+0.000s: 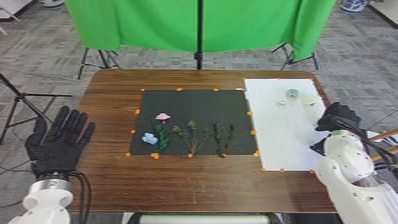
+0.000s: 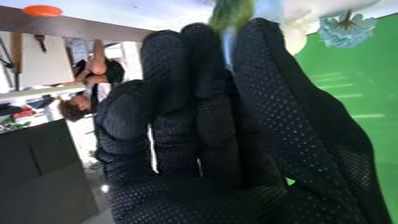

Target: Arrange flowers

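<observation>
Right hand (image 1: 340, 117) at white board (image 1: 280, 137), pale blue flower (image 2: 346, 32) nearby, container unclear

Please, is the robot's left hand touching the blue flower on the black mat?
Apart. The head view shows brown table and a strip of the mat between the left hand and the blue flower.

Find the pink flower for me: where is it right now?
In the head view, the pink flower lies toward the left side of the black mat, just beyond the blue flower.
</observation>
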